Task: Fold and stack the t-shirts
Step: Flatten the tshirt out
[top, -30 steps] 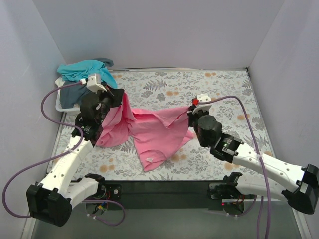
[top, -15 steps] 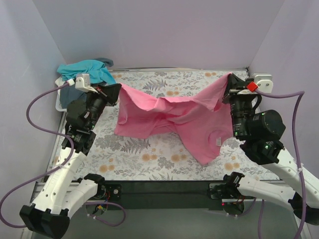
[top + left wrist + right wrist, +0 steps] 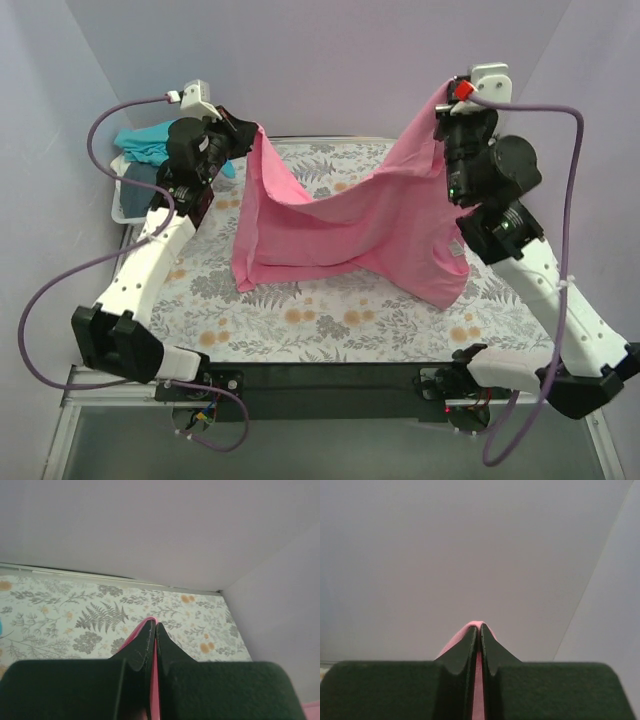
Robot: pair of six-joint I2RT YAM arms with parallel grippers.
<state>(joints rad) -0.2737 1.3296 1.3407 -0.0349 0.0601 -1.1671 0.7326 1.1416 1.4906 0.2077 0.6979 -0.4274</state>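
Arms lifted wider; left end effector (image 3: 248,136), right end effector (image 3: 441,106) pinch pink shirt (image 3: 340,225) slung between; nothing folded yet.

Plain pale lilac walls (image 3: 320,60) are enclosing the scene on three sides, two meeting in a corner ahead and right of the left gripper (image 3: 153,626). A white table cloth printed with grey ferns and orange blossoms (image 3: 330,320) is lying below that gripper under soft, even light. Wall is filling the view ahead of the right gripper (image 3: 479,629).
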